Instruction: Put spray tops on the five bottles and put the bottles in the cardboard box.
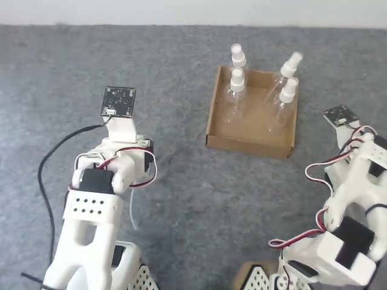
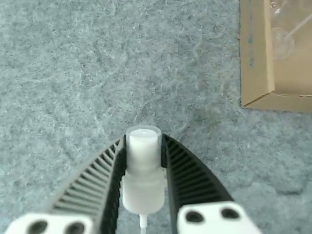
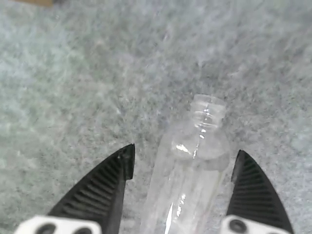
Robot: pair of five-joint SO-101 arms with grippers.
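Observation:
A white spray top (image 2: pixel 143 165) is clamped between the fingers of my left gripper (image 2: pixel 143 140), which is shut on it above the grey carpet. Its thin dip tube (image 1: pixel 132 211) hangs below the left arm (image 1: pixel 109 175). A clear bottle (image 3: pixel 195 161) with an uncapped neck sits between the spread fingers of my right gripper (image 3: pixel 184 152), which is open and touches it on neither side. The cardboard box (image 1: pixel 251 144) stands at the back centre and holds several clear bottles (image 1: pixel 234 90) with white spray tops on.
Grey carpet covers the table. One corner of the box (image 2: pixel 256 58) lies ahead of the left gripper. The right arm (image 1: pixel 357 181) stands to the front right of the box, and open carpet lies between the two arms.

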